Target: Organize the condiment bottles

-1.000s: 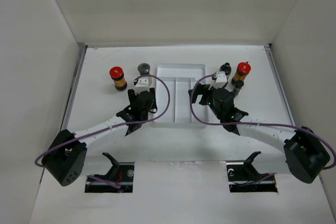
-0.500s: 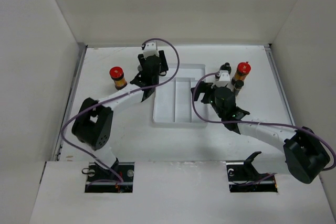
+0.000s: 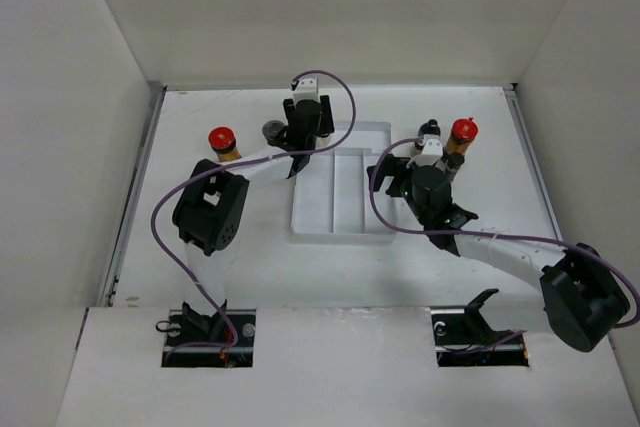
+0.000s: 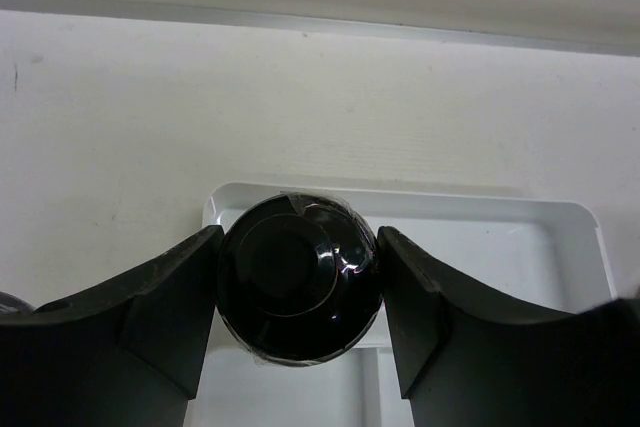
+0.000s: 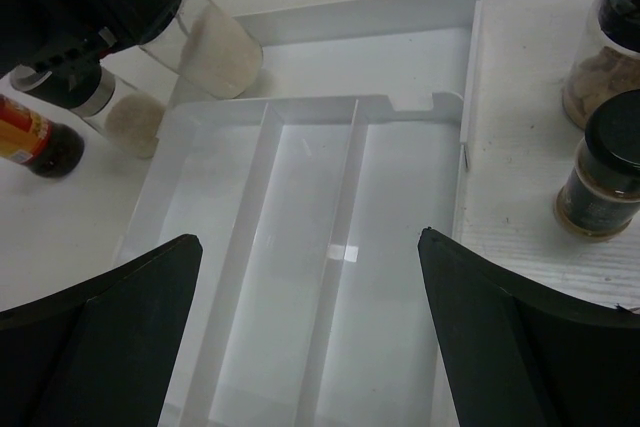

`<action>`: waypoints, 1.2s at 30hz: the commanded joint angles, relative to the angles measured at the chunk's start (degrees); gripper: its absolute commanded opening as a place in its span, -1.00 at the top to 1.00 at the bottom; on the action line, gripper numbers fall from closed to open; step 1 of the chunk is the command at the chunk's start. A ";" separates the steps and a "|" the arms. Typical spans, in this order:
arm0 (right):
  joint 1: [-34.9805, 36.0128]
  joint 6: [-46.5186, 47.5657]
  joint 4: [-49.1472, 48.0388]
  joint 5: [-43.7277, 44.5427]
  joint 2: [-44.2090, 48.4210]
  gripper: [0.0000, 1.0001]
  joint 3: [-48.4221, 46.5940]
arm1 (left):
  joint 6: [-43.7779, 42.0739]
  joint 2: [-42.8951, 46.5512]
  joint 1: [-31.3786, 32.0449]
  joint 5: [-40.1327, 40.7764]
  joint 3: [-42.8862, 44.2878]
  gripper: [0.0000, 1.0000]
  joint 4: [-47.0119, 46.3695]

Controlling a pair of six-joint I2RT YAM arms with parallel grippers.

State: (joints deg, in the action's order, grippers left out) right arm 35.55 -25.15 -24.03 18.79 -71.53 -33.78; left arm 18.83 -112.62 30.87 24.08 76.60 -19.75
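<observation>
My left gripper is shut on a pale bottle with a black cap, its fingers pressing both sides of the cap. It holds the bottle over the back left corner of the white divided tray. The right wrist view shows this bottle tilted there. My right gripper is open and empty above the tray's right side. A red-capped amber bottle and a grey-capped bottle stand left of the tray. A black-capped bottle, a red-capped bottle and a slim dark one stand to its right.
The tray has long compartments with nothing in them. White walls enclose the table at the back and both sides. Two bottles stand close to my right gripper's right finger. The left arm's purple cable loops above the tray's back edge.
My left arm has swung from the tray's front left to the back and then right, over the tray's back left corner. My right gripper has shifted slightly.
</observation>
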 commanded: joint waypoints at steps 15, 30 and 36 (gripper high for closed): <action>-0.88 -1.57 -3.13 0.64 2.88 -1.00 0.82 | -0.90 5.73 1.42 -0.17 -0.04 -0.90 -6.09; -0.70 -1.48 -2.86 -0.24 1.04 -1.00 -0.14 | 6.65 28.42 -3.92 3.87 -21.48 -0.55 -0.30; -0.70 -1.31 -2.69 -0.94 0.69 -1.00 -0.32 | 5.96 23.51 -7.62 2.21 -20.27 -0.64 2.70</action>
State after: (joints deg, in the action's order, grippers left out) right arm 34.94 -25.93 -24.08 18.79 -70.54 -33.12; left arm 24.05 -87.55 23.68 27.16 55.88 -18.35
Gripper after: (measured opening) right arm 0.998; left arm 0.816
